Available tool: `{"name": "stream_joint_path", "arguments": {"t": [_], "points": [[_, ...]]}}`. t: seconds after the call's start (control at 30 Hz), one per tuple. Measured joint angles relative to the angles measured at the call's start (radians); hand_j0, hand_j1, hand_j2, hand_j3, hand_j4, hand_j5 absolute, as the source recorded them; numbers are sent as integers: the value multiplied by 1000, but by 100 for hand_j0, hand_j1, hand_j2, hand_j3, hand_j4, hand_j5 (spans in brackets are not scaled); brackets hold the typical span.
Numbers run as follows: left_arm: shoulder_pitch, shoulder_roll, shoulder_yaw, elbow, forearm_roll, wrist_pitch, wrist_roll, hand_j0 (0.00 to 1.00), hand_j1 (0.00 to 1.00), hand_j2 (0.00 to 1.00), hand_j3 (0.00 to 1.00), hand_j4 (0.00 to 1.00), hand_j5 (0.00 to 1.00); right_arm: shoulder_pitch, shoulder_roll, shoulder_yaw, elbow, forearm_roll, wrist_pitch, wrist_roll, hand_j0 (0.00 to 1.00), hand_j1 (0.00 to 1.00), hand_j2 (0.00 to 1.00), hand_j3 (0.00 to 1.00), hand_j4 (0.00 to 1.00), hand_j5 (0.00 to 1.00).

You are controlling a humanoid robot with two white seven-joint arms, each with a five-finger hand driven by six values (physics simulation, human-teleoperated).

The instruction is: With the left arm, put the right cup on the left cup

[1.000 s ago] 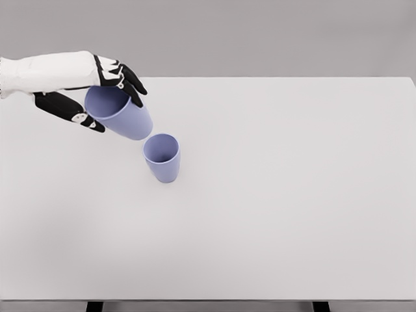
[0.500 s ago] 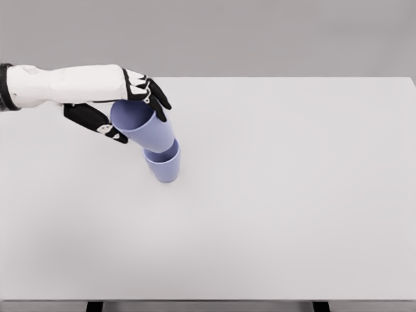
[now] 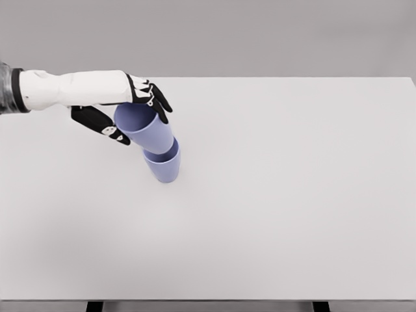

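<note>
Left hand (image 3: 123, 107) clamped around rim of the upper blue cup (image 3: 148, 130), fingers curled over its far side, thumb on near side. Cup tilted, its base over the mouth of the lower blue cup (image 3: 164, 168), which stands on the white table (image 3: 292, 195).

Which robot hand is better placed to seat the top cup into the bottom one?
Left. The left robot hand already grips the tilted upper cup, whose base is over the lower cup's mouth. The right arm is out of view.
</note>
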State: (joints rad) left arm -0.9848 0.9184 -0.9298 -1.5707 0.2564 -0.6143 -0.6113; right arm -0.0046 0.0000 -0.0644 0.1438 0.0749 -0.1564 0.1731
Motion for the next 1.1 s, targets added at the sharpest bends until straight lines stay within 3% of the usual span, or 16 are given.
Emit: {"name": "stream_joint_path", "arguments": {"t": [1.1], "points": [[0, -35, -15, 75, -29, 0, 0, 64, 64, 64, 64, 64, 64, 0, 0, 0, 0, 0, 0, 0, 100, 100, 100, 100, 100, 100]]}}
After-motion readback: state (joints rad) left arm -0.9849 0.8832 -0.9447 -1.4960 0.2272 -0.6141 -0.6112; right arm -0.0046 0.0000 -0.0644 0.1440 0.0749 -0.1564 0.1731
